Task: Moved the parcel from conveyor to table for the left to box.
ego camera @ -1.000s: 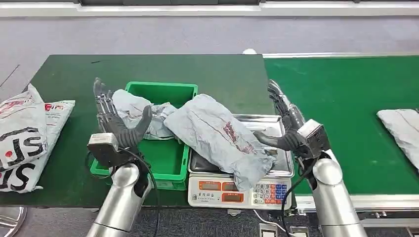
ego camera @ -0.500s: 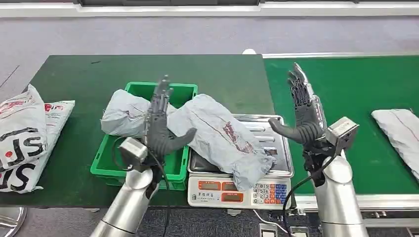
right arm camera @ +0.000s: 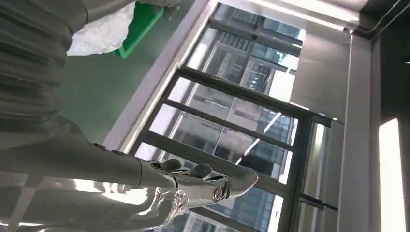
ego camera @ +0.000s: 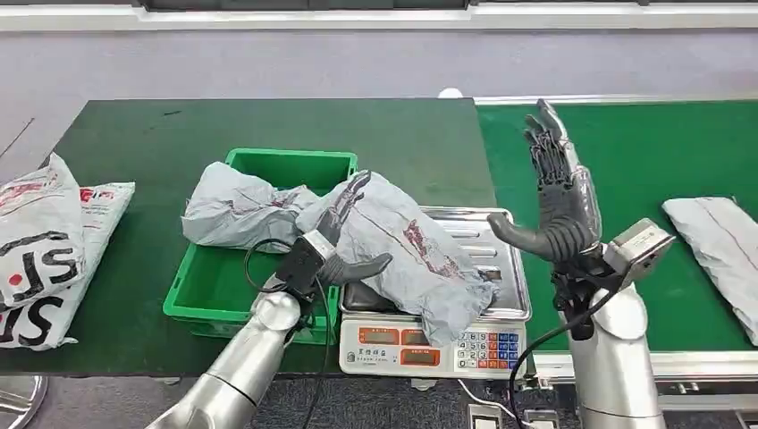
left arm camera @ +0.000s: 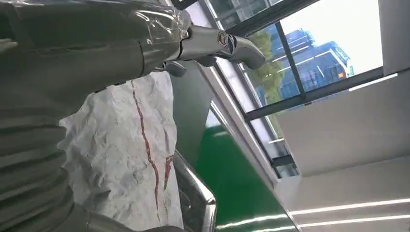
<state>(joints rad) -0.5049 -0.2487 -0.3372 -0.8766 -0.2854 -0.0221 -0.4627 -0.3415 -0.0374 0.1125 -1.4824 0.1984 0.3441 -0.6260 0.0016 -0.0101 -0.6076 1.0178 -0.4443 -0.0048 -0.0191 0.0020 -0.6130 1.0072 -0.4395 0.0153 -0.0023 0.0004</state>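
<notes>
Since a second ago the left hand [ego camera: 344, 246] has crossed from above the green plastic box [ego camera: 192, 304] to the crumpled grey plastic parcel [ego camera: 402, 246]; fingers spread, it hovers over the parcel without touching it. The right hand [ego camera: 554, 201] has risen, open and empty. The parcel lies across the steel scale [ego camera: 501, 268] near the table's front edge, one end over the box's rim. It looks light, soft and slippery; I would grip a bunched fold.
</notes>
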